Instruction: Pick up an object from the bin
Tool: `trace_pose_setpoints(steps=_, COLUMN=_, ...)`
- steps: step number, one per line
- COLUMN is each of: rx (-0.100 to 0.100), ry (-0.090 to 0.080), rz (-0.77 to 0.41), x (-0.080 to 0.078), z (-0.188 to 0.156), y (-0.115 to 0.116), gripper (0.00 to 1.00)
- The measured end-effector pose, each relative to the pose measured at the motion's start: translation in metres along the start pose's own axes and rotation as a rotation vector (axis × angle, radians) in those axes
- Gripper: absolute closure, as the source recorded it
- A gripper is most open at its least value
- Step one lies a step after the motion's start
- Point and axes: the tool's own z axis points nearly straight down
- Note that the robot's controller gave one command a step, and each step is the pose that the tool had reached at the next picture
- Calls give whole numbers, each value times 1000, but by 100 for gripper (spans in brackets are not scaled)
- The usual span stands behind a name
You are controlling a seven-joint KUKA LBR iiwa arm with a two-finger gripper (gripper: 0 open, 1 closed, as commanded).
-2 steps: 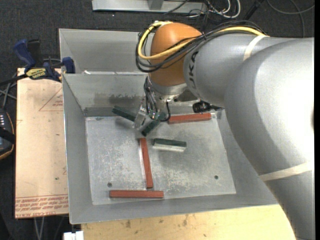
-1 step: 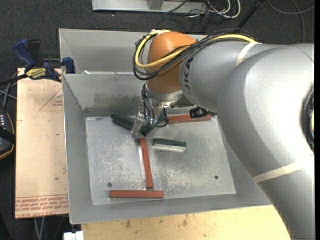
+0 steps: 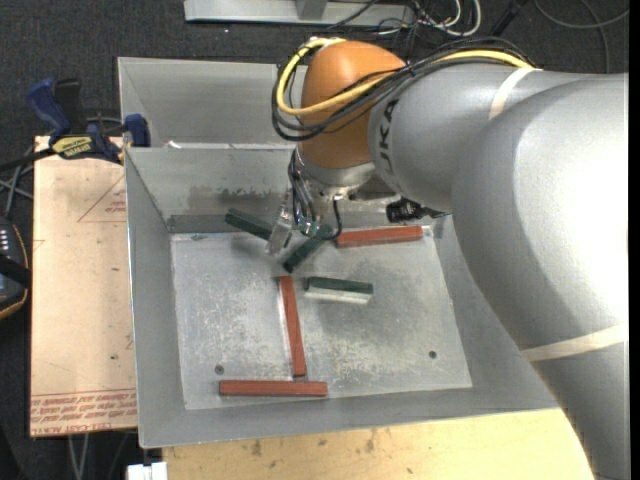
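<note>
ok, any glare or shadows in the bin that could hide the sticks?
Camera view: light is even, with no hard glare on the bin floor, just a dull scuffed sheen. There is a dark smear, shadow or reflection, on the back wall. The red stick at the front stands out against the grey, while the dark green stick lies shaded under the arm.

Bin floor [image 3: 215, 308] free leftward (red bars [image 3: 293, 333] block centre).
</note>
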Motion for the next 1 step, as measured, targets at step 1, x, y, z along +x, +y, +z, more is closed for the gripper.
trace_pose_setpoints(steps=1, rx=3, ry=3, rz=0, x=2, z=10, y=-1, gripper=100)
